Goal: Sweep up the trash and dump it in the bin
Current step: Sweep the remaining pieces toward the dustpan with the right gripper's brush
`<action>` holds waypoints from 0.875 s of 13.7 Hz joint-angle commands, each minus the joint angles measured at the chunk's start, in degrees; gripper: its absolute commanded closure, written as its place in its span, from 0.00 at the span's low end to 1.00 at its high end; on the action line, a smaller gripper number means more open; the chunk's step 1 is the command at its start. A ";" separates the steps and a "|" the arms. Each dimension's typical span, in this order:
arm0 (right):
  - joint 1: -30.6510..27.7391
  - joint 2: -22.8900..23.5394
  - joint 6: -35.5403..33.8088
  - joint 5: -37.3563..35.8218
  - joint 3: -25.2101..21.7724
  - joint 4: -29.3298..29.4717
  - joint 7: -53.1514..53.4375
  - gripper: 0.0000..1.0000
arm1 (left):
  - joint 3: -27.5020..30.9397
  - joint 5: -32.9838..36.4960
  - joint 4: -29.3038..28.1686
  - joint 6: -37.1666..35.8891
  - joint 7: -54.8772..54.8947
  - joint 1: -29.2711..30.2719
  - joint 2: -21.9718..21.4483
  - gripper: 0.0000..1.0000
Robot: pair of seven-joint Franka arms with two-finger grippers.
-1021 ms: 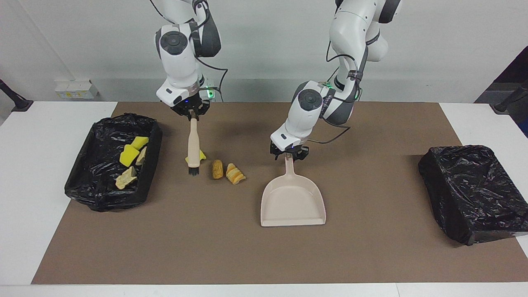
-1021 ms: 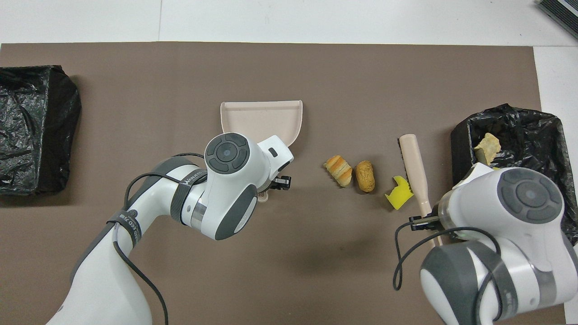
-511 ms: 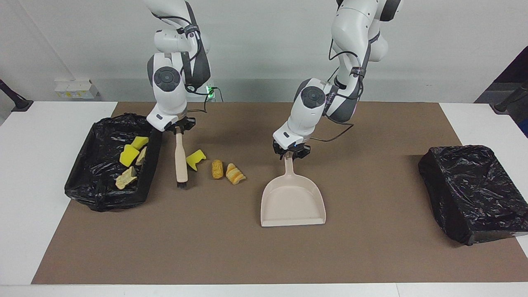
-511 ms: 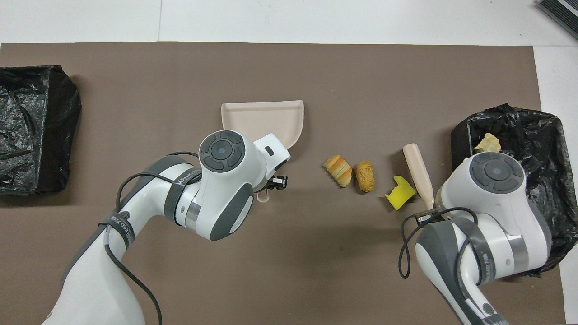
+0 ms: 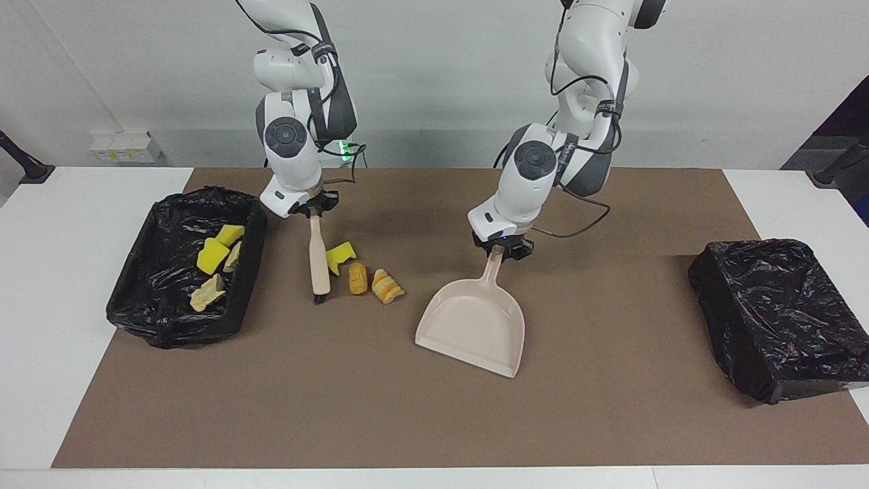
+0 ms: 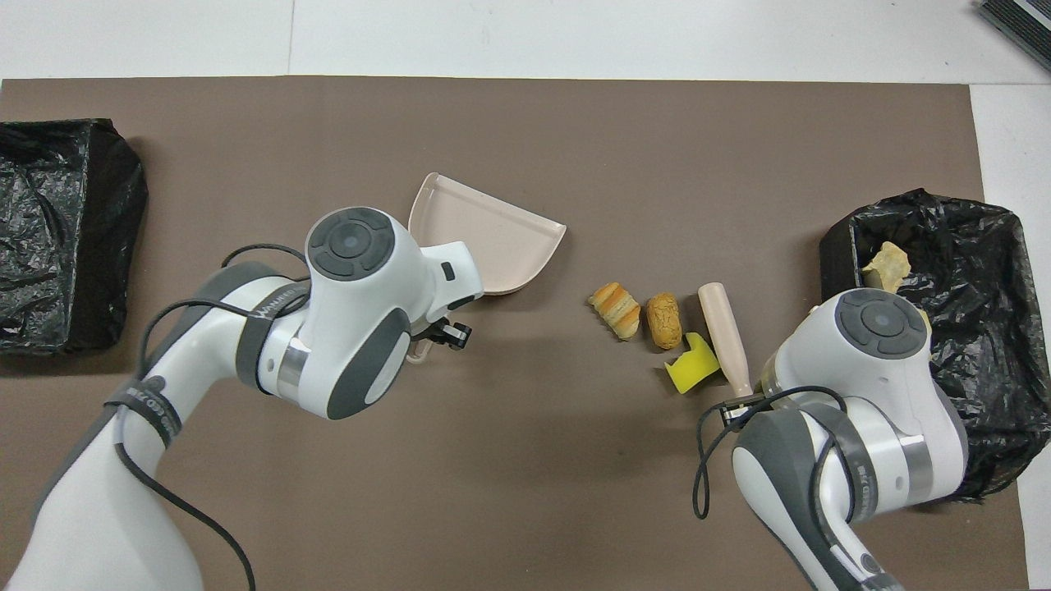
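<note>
The right gripper (image 5: 313, 212) pinches the top of the beige brush (image 5: 318, 259) with black bristles, which hangs steeply with its bristles on the brown mat (image 5: 434, 421). The left gripper (image 5: 501, 250), bent low, clamps the handle of the beige plastic dustpan (image 5: 473, 329), its mouth turned askew. In the overhead view fingertips show beyond both wrists. A bright yellow sponge chunk (image 5: 339, 255) touches the brush; two golden-brown bread lumps (image 5: 374, 282) lie beside it. More trash (image 5: 216, 261) sits in the black-lined bin (image 5: 163, 326) at the right arm's edge; another black-lined bin (image 5: 781, 312) sits at the left arm's edge
</note>
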 commanded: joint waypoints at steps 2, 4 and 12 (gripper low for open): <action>4.36 0.49 1.30 10.09 0.11 1.05 4.43 1.00 | -0.27 1.20 -0.29 -2.37 12.98 4.38 -1.31 1.00; 8.23 0.84 2.10 12.48 0.11 2.36 8.22 1.00 | -0.27 1.29 0.85 -3.59 19.84 6.57 -0.79 1.00; 8.25 -4.69 -4.05 -1.02 -0.77 6.15 18.68 1.00 | -0.27 3.39 4.81 -7.65 54.42 12.90 0.10 1.00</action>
